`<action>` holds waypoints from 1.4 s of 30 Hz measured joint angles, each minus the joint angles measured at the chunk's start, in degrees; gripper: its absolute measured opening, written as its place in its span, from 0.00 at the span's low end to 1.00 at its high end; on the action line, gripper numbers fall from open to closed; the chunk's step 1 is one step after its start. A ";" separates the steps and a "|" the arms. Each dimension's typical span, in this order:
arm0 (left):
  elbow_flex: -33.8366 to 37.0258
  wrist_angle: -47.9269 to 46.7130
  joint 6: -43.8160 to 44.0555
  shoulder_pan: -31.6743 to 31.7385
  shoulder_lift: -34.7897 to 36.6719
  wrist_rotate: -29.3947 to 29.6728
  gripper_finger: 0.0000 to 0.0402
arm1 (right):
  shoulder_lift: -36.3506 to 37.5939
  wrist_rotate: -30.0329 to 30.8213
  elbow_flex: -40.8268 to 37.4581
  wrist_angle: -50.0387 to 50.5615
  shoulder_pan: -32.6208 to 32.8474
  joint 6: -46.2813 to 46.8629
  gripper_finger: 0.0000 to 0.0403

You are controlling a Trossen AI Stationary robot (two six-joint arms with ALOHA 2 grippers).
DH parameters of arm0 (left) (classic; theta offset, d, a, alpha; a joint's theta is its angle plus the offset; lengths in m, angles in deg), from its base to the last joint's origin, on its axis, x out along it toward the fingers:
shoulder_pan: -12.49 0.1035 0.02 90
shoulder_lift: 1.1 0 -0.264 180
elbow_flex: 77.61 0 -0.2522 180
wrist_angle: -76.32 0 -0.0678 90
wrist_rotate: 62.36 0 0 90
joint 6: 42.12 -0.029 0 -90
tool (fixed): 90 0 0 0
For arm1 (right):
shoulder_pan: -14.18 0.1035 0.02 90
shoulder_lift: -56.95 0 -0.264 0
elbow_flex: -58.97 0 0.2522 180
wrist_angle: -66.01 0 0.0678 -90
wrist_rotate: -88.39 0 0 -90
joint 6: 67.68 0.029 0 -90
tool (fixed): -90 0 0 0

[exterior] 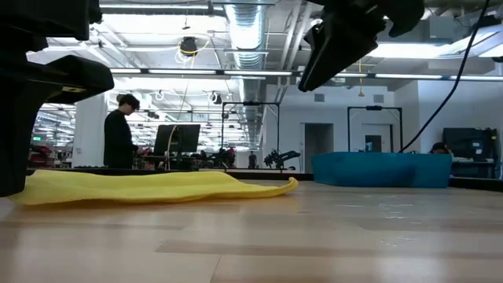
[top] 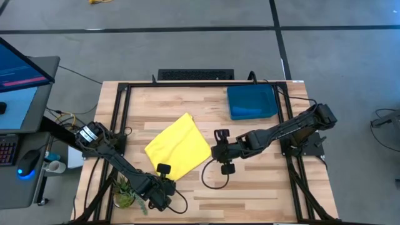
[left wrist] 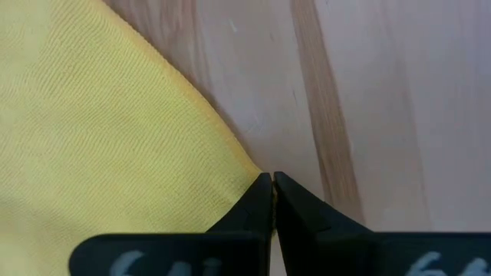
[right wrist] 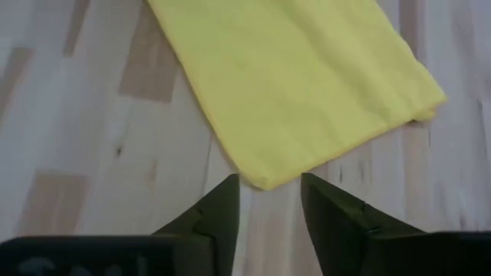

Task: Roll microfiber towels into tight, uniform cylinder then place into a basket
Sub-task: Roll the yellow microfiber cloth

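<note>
High view: your left gripper [top: 164, 182] jaws together at yellow towel [top: 179, 147] corner; right gripper [top: 214, 152] jaws apart beside the neighbouring corner.

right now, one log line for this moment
yellow towel: flat, unrolled | left claw: shut at towel corner | right claw: open near neighbouring corner | basket: far right
</note>
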 joint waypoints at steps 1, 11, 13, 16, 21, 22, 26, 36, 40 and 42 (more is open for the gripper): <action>0.00 -0.02 0.00 0.00 0.00 0.00 0.00 | 0.00 -0.10 -0.21 0.01 -0.02 -1.17 0.40; 0.00 -0.74 -1.51 0.00 0.01 1.57 0.00 | -0.02 -1.55 -4.22 -8.60 -0.04 -10.70 0.49; 0.00 -0.97 -1.51 0.00 0.02 1.57 0.00 | -0.02 -1.52 -4.22 -10.04 -0.06 -11.08 0.48; 0.00 -0.92 -1.44 0.00 0.02 1.57 0.00 | -0.16 -1.48 -4.22 -10.14 -0.41 -11.08 0.46; 0.00 -0.88 -0.61 0.00 0.02 1.60 0.00 | -5.40 -1.23 -4.41 -11.10 -0.86 -11.24 0.45; 0.00 -0.80 -0.59 0.00 0.02 1.60 0.00 | -6.73 -1.15 -4.11 -12.29 -0.90 -11.80 0.44; 0.00 -0.94 -0.61 0.02 0.04 1.57 0.00 | -10.54 -1.15 -4.27 -13.09 -0.88 -12.56 0.44; 0.00 -0.92 -0.57 0.04 0.04 1.64 0.00 | -13.20 -1.15 -4.14 -13.42 -2.86 -12.50 0.45; 0.00 -0.90 -0.55 0.04 0.04 1.64 0.00 | -13.20 -3.22 -4.16 -13.52 -4.19 -12.15 0.44; 0.00 -0.91 -0.54 0.04 0.04 1.67 0.00 | -14.10 -4.79 -4.12 -13.99 -4.79 -12.13 0.44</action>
